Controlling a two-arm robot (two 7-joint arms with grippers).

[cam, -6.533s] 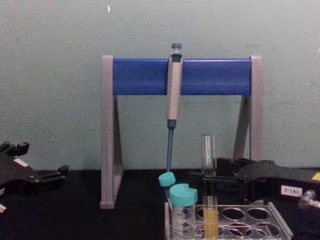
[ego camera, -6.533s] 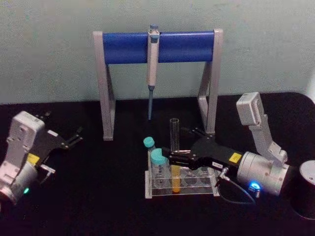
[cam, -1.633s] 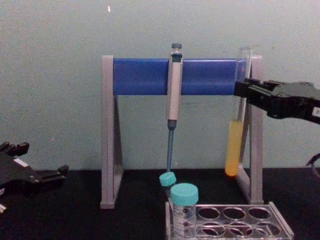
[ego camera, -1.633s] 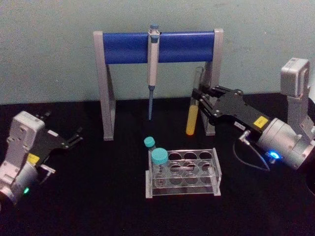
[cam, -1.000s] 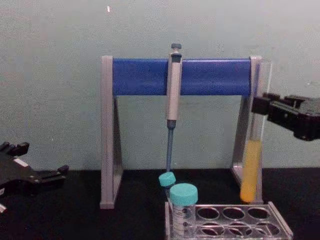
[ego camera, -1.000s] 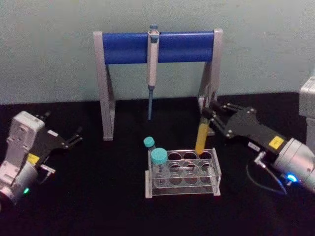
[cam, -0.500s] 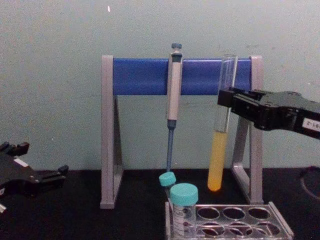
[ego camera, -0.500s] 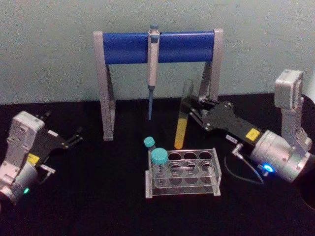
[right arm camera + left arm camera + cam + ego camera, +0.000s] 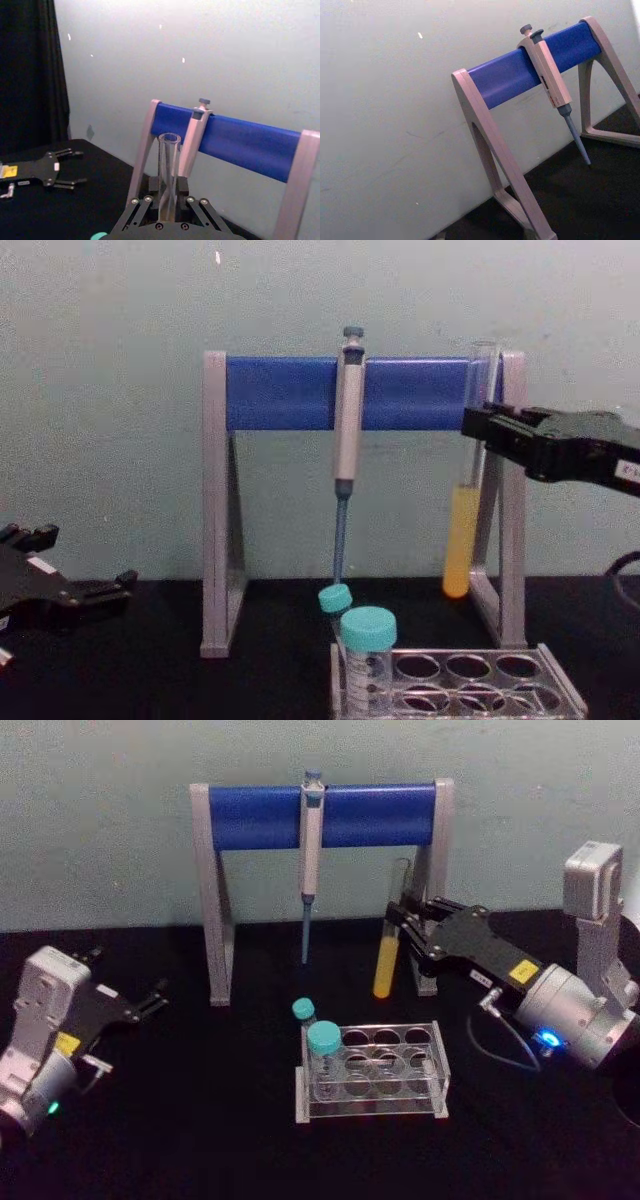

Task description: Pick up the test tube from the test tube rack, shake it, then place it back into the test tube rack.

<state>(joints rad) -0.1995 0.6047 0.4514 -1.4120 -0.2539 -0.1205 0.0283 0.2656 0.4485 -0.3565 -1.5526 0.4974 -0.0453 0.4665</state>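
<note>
Desk [image 9: 200, 1140], black surface. Pipette stand [image 9: 260, 817], grey legs and blue crossbar, at the rear. Right gripper [image 9: 400, 925], raised beside the stand's right leg, fingers clamped on the test tube's upper part. Left gripper [image 9: 155, 998], low at far left, fingers spread, holding nothing. Test tube rack [image 9: 370, 1108], clear, front centre. Pipette [image 9: 310, 840], hanging from the crossbar. Test tube [image 9: 385, 965], near upright, in the air behind and above the rack, yellow-orange liquid in its lower part. Two teal-capped tubes [image 9: 323, 1040], at the rack's left end.
</note>
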